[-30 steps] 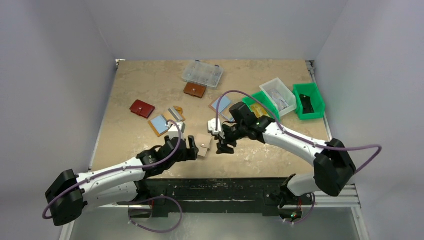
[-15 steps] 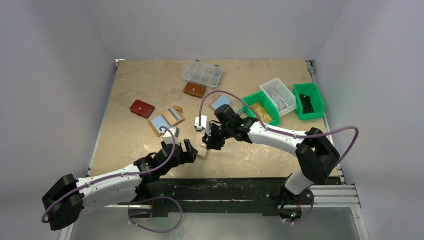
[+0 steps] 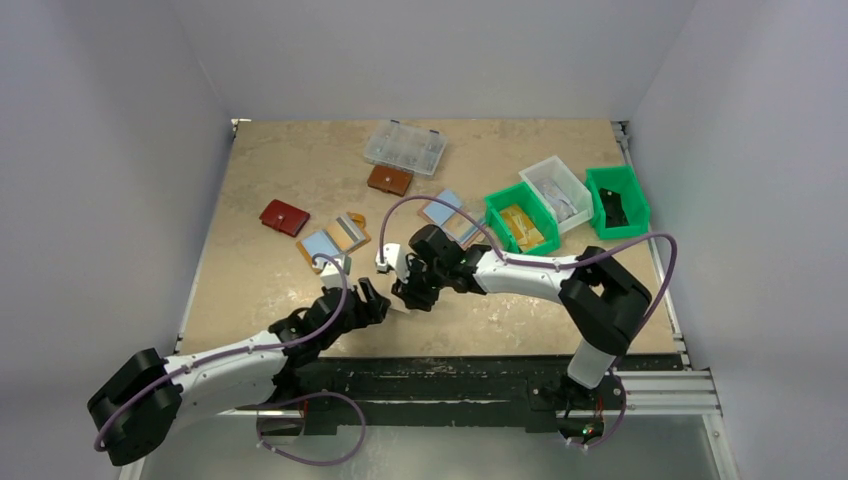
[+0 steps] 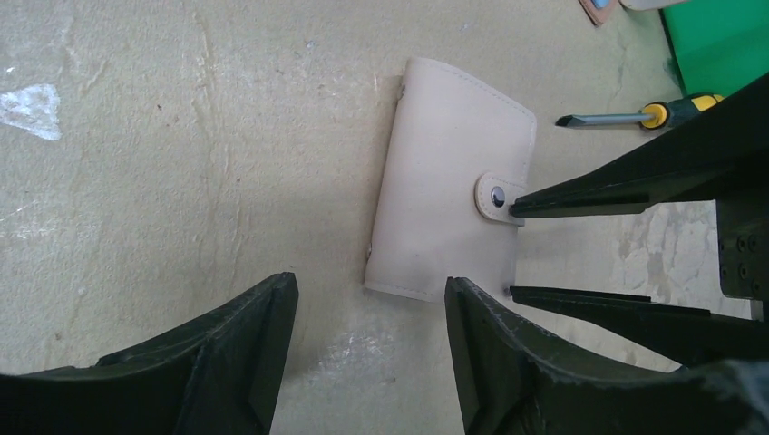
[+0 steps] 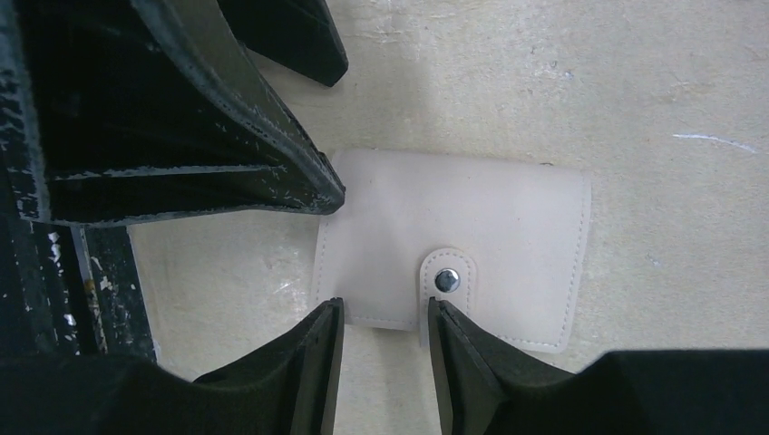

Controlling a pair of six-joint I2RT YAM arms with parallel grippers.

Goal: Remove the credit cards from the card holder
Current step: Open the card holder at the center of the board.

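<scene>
Close to the near edge of the table (image 3: pixel 250 280), about midway along it, the card holder (image 4: pixel 453 172) lies flat and snapped shut. My left gripper (image 4: pixel 369 288) hovers at one end of it, jaws apart. My right gripper (image 5: pixel 384 313), jaws also apart and gripping nothing, has one fingertip at the snap tab (image 5: pixel 446 272). Farther back lie a red wallet (image 3: pixel 284 217) and a brown wallet (image 3: pixel 389 180).

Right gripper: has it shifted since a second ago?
Yes. The right gripper moved leftward in the top view, away from the green bins, and now sits at the card holder.
</scene>
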